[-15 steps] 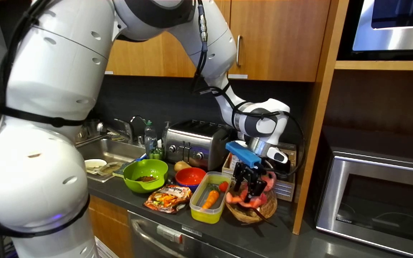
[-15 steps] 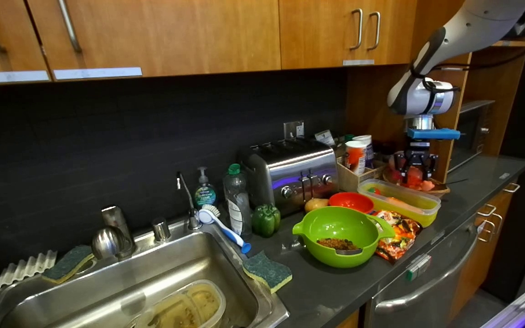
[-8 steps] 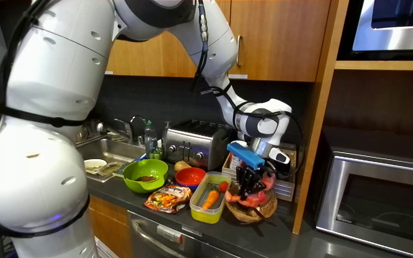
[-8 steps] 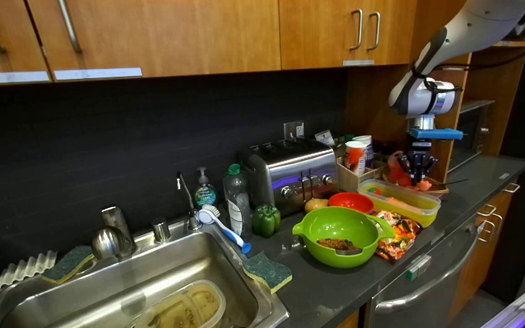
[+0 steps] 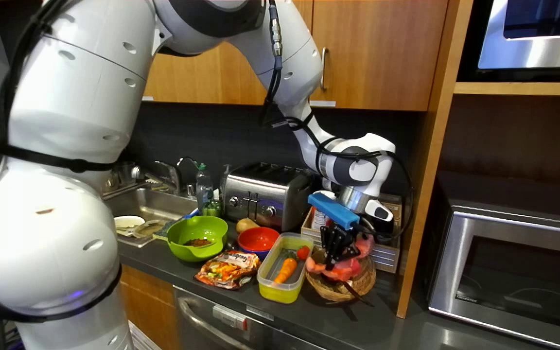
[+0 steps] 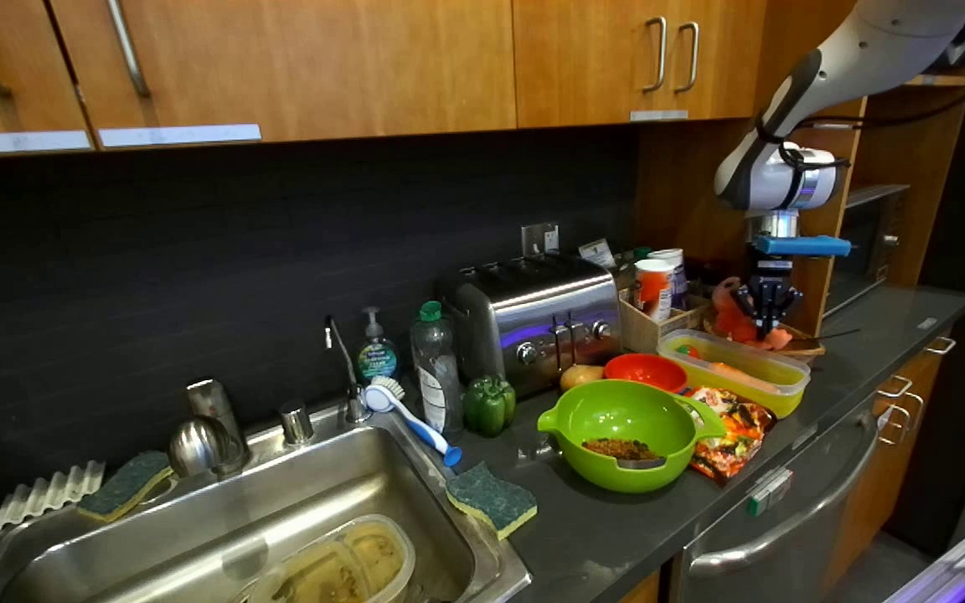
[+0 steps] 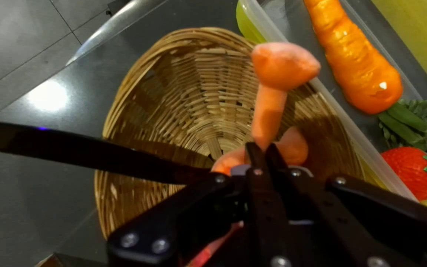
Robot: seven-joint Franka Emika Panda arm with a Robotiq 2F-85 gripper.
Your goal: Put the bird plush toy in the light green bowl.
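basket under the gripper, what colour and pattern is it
The basket is golden brown and woven, clearest in the wrist view.

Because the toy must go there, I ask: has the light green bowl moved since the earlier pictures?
No. Judged against the sink in an exterior view, the light green bowl has shifted in no visible direction.

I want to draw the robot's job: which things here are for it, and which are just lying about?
For the job: bird plush toy, woven basket it's in, light green bowl, robot's fingers.

Just lying about: red bowl, carrot, strawberry, green pepper, food packet.
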